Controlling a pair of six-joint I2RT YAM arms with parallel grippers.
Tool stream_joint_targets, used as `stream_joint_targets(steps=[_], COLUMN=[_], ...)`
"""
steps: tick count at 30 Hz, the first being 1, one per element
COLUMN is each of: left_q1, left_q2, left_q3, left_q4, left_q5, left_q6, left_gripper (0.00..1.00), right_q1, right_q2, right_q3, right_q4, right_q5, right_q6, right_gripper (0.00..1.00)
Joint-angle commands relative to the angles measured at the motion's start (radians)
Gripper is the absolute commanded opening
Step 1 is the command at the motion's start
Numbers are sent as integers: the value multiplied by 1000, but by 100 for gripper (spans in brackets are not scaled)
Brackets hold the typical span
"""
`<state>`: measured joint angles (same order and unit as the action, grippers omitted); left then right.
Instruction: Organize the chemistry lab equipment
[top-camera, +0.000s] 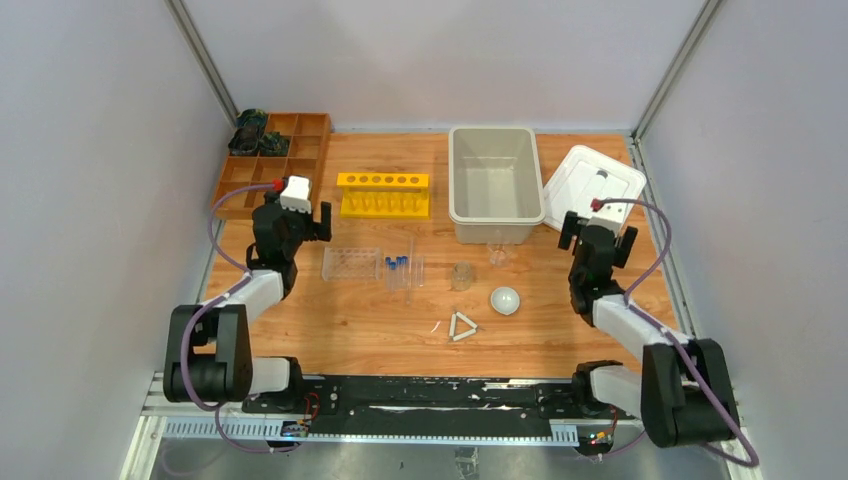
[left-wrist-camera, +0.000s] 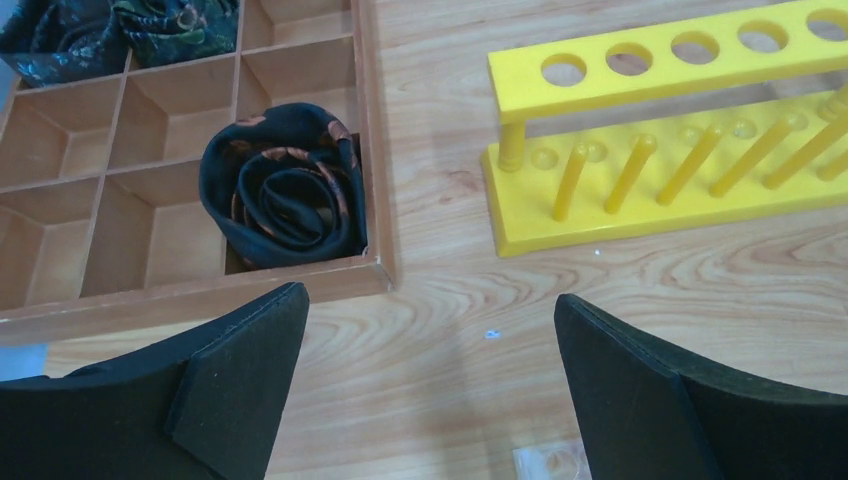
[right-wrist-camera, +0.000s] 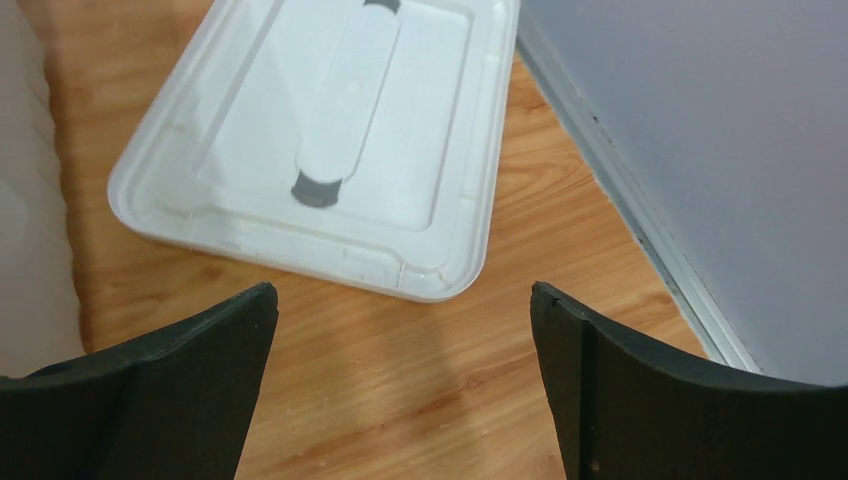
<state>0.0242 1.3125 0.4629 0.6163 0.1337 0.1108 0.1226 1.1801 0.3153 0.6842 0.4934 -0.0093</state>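
While both arms hang over the worktop, the left gripper is spread wide, nothing between its jaws. It sits above bare wood just in front of the wooden compartment tray and the yellow rack. Right gripper, same story: jaws far apart, empty, over the wood near the white lid lying flat by the right wall. Out in the middle sits the kit. The clear plastic tube rack is there, with the blue-capped tubes just to its right. The small beaker stands upright beyond them. The funnel is close in front of the grey bin. Then comes the white round dish and, nearest the arms, the white triangle.
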Motion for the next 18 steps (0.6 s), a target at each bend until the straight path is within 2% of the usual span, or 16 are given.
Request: stream_joint_targets(steps=[1,7,11,12,14,15,16,18], left_q1=[13,14,17,19,25,30,33,37], left_q2=[-60,-181,-167,-152,-117,-101,-88,-69], left_q3=[59,171,339,386,483,522,558,613], left_q4=[-281,-473,-665,-726,-850,-897,-933,-988], left_q5=[2,51,59,67,86,98,104,102], left_q6=[56,60,37,29,13,4,-4,-22], left_gripper=[100,100,100,100,100,100,100,100], right_q1=[13,12,11,11,11,12,15,47], right_q2=[-138,-278,-355,-375,-419,-421,-387,-225], right_q3=[133,289,463,481,430,444,507,738], right_q4=[-429,-773,-916,-895,-722,-723,-805,-1096], right_q5=[145,123,-41,-114,-346,-385,-397,-351], right_q6=[218,437,566,558,472,479,495,503], right_gripper=[100,100,100,100,100,100,100,100])
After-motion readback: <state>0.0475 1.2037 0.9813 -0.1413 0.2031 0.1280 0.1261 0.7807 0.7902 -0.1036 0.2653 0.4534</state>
